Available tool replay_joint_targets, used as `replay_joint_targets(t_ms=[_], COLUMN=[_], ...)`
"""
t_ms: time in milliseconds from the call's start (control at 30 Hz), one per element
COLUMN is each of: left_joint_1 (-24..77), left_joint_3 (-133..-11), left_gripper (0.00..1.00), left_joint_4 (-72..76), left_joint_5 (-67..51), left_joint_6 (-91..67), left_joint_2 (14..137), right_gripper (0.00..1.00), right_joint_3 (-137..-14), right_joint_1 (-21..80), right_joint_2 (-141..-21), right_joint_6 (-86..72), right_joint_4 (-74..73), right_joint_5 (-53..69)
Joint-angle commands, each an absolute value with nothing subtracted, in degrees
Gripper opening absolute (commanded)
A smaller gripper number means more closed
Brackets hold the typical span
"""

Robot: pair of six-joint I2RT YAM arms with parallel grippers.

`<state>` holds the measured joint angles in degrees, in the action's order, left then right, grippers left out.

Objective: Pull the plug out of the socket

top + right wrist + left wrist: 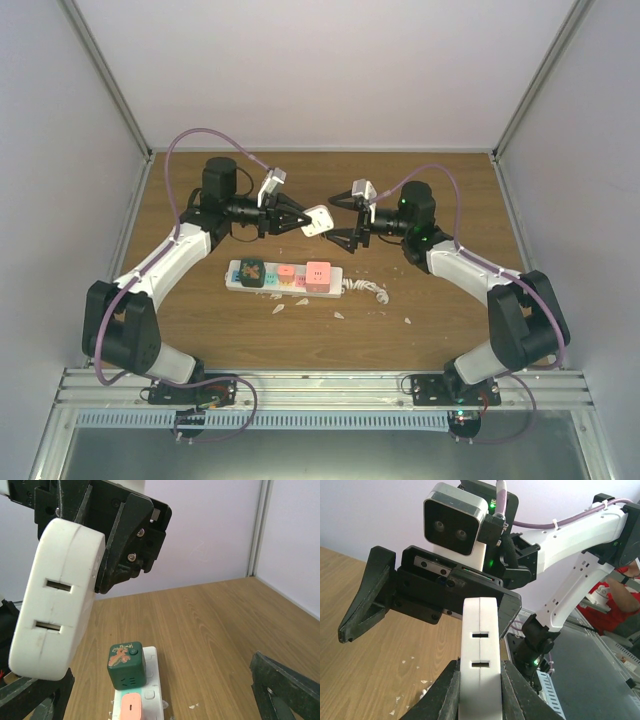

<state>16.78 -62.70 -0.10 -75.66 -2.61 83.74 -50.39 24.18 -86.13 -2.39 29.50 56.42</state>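
Observation:
My left gripper is shut on a white plug block and holds it in the air above the table, behind the socket. In the left wrist view the plug sits squeezed between both fingers. My right gripper is open, its tips just right of the plug and facing it; the plug fills the left of its view, near its left finger. The socket, a white power strip, lies flat below with a green cube and two pink plugs in it.
The strip's short white cord curls off its right end. White crumbs lie on the wooden table in front of the strip. White enclosure walls stand left, right and behind. The green cube stands at the strip's left end.

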Motion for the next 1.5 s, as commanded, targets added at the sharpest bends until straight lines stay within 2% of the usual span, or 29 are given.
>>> replay_joint_targets(t_ms=[0, 467, 800, 1133, 1200, 1367, 1467], left_joint_1=[17.72, 17.88, 18.42, 20.68, 21.27, 20.88, 20.25], left_joint_3=[-62.05, -62.47, -62.84, -64.85, -64.79, -64.73, -66.2], left_gripper=[0.0, 0.0, 0.0, 0.0, 0.0, 0.0, 0.0], left_joint_4=[0.65, -2.08, -3.84, -13.6, -14.26, -11.41, -11.44], left_joint_5=[-72.39, -71.19, -73.99, -73.46, -70.87, -68.75, -68.54], left_joint_6=[-1.93, 1.25, 3.26, 14.1, 15.22, 11.73, 10.38], left_joint_2=[85.64, 86.72, 85.94, 85.12, 84.72, 85.01, 86.0], right_gripper=[0.97, 0.91, 0.89, 0.88, 0.88, 0.89, 0.89], right_joint_3=[-51.12, -51.41, -52.73, -53.68, -54.59, -57.76, -58.22], right_joint_1=[24.4, 24.01, 23.75, 22.13, 21.92, 22.46, 23.69], right_joint_2=[-84.96, -85.06, -84.74, -84.86, -85.08, -85.58, -84.73], right_joint_6=[-4.62, -5.58, 0.81, 2.8, 3.08, 4.79, 8.32], right_joint_4=[33.04, 33.57, 27.19, 25.98, 24.83, 21.42, 18.04], right_joint_5=[56.09, 56.45, 45.71, 42.69, 45.59, 63.82, 67.19])
